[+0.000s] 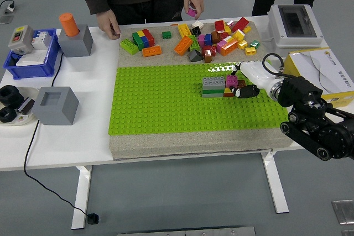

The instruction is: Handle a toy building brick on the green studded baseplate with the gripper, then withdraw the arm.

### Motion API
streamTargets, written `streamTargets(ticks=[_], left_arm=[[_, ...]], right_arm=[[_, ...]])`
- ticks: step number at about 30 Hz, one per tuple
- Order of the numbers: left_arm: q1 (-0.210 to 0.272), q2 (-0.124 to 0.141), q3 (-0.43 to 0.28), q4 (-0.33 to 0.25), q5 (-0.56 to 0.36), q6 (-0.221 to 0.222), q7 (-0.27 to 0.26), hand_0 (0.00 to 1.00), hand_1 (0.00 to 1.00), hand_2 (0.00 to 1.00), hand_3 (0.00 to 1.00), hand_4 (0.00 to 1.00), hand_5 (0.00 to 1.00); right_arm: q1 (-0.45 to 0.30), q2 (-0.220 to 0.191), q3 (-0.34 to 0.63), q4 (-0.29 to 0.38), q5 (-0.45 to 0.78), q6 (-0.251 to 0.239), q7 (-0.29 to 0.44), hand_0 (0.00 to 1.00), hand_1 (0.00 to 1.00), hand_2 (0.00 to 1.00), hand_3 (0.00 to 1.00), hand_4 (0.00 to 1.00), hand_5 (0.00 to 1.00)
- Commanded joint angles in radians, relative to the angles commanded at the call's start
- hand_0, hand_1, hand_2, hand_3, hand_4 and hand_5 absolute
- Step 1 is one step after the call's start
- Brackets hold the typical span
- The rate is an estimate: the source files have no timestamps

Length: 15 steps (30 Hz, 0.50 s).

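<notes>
A: We log the right hand [245, 84] on the green studded baseplate [166, 103], toward its right side. Its fingers touch the magenta brick [232, 80] on the small built row; whether they are clamped on it or only resting against it, we cannot tell.

B: The row?

A: A grey brick [213, 83] sits on a green brick directly left of the magenta one, touching it.

B: Any legible writing?

A: None we can read. The yellow-and-white box [323, 70], right of the baseplate, carries print too small to make out.

B: Beyond the baseplate?

A: A loose brick pile [204, 40] lies past its far edge. A person stands there: one hand [193, 5] holds a small magenta brick [192, 12] above the pile, the other hand [109, 24] rests on the table past the baseplate's far left corner, near a lime brick [129, 47].
</notes>
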Motion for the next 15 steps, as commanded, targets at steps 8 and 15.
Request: streamTargets(ticks=[8,15], left_arm=[[0.002,0.0,0.001,0.0,-0.002,0.0,0.0,0.787,0.804,0.761,0.436,0.998,0.876],[0.003,-0.001,0.001,0.0,-0.002,0.0,0.0,0.787,0.803,0.759,0.436,0.998,0.876]], right_arm=[[-0.001,0.0,-0.005,-0.001,0.001,0.001,0.0,0.776,0.79,0.832,0.669,0.618,0.298],[-0.002,0.001,-0.01,-0.002,0.001,0.001,0.0,0.776,0.79,0.832,0.669,0.619,0.298]])
